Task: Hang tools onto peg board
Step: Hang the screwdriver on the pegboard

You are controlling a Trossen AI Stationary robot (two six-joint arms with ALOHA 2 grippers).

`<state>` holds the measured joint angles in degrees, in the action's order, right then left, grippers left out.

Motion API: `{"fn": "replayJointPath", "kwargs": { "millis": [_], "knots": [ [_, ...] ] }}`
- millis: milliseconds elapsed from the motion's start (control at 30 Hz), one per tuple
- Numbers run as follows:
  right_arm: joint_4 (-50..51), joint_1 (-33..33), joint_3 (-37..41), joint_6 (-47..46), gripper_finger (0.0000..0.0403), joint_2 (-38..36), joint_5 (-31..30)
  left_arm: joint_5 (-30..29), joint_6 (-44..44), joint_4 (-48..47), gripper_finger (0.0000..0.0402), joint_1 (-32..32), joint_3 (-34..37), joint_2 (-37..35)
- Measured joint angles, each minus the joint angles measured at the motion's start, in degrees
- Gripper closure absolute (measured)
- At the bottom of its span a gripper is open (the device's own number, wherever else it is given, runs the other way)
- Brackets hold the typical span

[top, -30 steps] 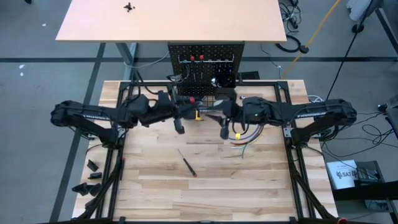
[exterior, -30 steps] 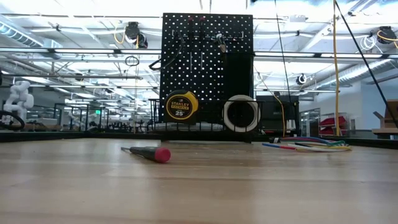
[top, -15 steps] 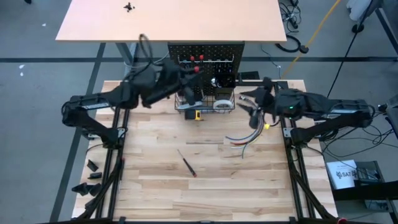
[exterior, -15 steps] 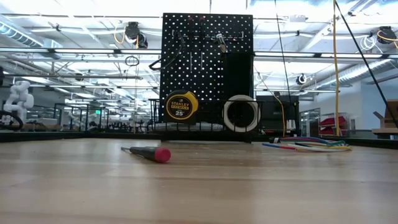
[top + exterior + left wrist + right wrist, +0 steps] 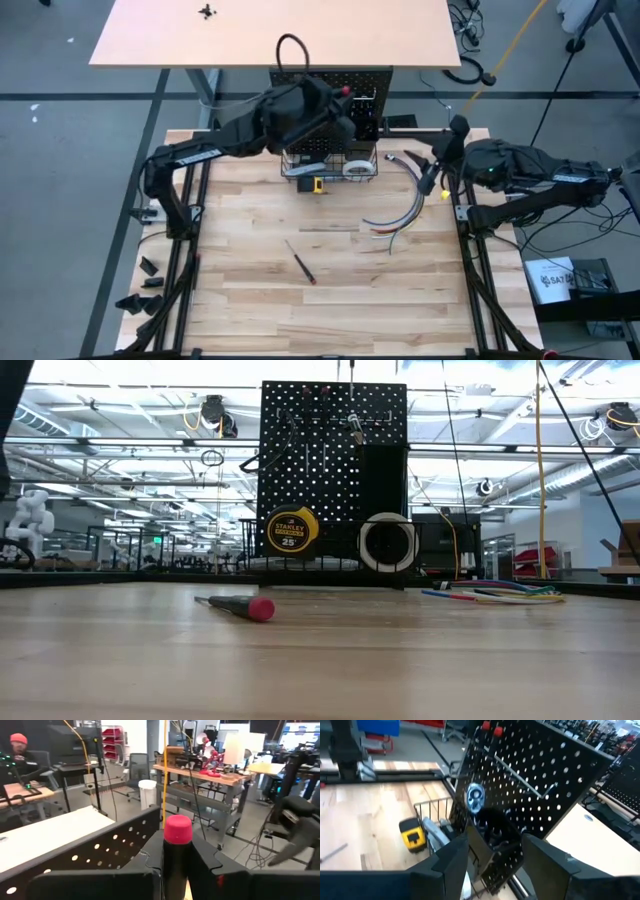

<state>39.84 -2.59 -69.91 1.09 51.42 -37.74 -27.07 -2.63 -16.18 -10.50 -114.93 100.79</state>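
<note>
While the left gripper (image 5: pixel 335 112) sits over the peg board (image 5: pixel 330 95) top, it's clamped on a red-capped black screwdriver (image 5: pixel 177 851). Right gripper (image 5: pixel 432 180) is off to the board's right w/ fingers apart, empty. Tape roll (image 5: pixel 388 542) sits in the basket, tape measure hangs on its front; another screwdriver (image 5: pixel 300 262) lies mid-table.

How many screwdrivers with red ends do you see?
4. One screwdriver lies on the table. One is in the left gripper, above the peg board. Two red-capped ones hang at the board's top. More may be hidden.
</note>
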Motion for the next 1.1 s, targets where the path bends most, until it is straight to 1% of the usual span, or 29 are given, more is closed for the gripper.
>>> {"fn": "replayJointPath", "kwargs": {
  "millis": [233,533,767,1100],
  "knots": [
    [3.73,0.0,0.0,0.01,0.0222,0.05,0.06,-0.43,0.04,0.66,0.0359,-2.87,-0.25,0.38],
    [3.78,0.08,0.02,1.5,0.0222,0.07,0.05,-0.39,0.02,1.22,0.0359,-4.1,-0.16,0.38],
    [3.69,2.41,0.02,1.48,0.0222,0.07,0.05,0.28,-0.04,1.18,0.0359,-4.95,-0.14,0.5],
    [3.6,5.33,0.04,1.11,0.0222,0.11,0.23,1.22,0.07,2.71,0.0359,-5.77,-0.07,2.96]
  ]
}}
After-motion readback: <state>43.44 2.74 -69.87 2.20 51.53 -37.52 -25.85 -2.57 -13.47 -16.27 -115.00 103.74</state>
